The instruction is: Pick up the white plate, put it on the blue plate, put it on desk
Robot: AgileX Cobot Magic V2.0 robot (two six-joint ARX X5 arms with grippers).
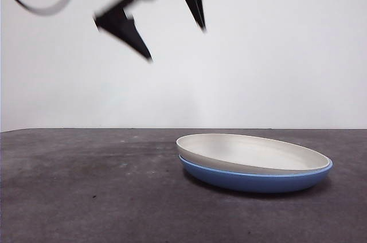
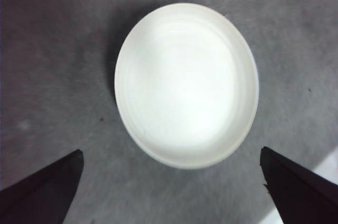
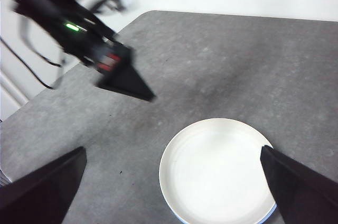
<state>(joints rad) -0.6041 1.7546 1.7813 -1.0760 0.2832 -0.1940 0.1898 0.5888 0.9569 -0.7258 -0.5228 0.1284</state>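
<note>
**White plate stacked on blue, left gripper overhead**

Nearest the front camera lies bare desk (image 1: 86, 185), dark grey and mottled. Further back and right of centre sits the white plate (image 1: 252, 152), resting inside the blue plate (image 1: 252, 179); the two rims meet only on the right and the white plate tilts slightly, the left rim riding higher than the right. The blue plate shows only as a band under the white rim, and in the right wrist view as a thin sliver at the white plate's edge.

Above and to the left of the stack, well clear of it, hangs the left gripper (image 1: 175, 39), its jaws spread wide and holding nothing. Its wrist camera looks almost straight down on the white plate (image 2: 186, 84), which lies between and beyond the two jaw tips. The plate is round, so no axis favours one approach over another; any rim point serves.

The right gripper (image 3: 169, 182) is also spread and empty, waiting high over the plates.

Judging by this, the stacking step looks done. If the white plate is to go back to the desk, the left gripper seems the nearer, and would need to descend rightward onto the raised left rim.
</note>
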